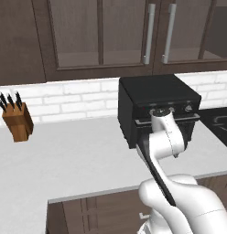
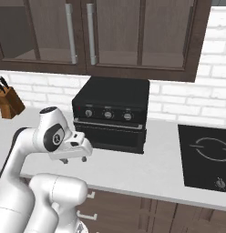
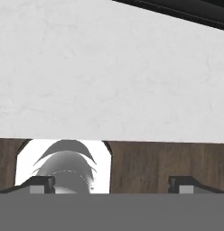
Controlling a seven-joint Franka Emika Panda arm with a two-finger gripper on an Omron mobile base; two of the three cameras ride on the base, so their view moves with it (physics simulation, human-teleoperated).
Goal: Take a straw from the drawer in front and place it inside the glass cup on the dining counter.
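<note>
My gripper (image 2: 74,159) hangs over the front edge of the white worktop (image 2: 133,170), pointing down, in front of the black toaster oven (image 2: 112,113). In the hand view its fingertips (image 3: 41,182) stand wide apart with nothing between them, so the gripper (image 3: 114,184) is open. Under the worktop edge runs the dark-brown drawer front (image 2: 119,207) with a small silver handle (image 2: 89,195); it looks shut. The same brown wood (image 3: 154,162) lies below the white top in the hand view. The straw is hidden. The glass cup and the dining counter are out of view.
A wooden knife block (image 1: 17,119) stands at the back left of the worktop (image 1: 74,155). A black cooktop (image 2: 208,157) is set into it on the right. Glass-fronted wall cabinets (image 1: 101,32) with long handles hang above the toaster oven (image 1: 156,107).
</note>
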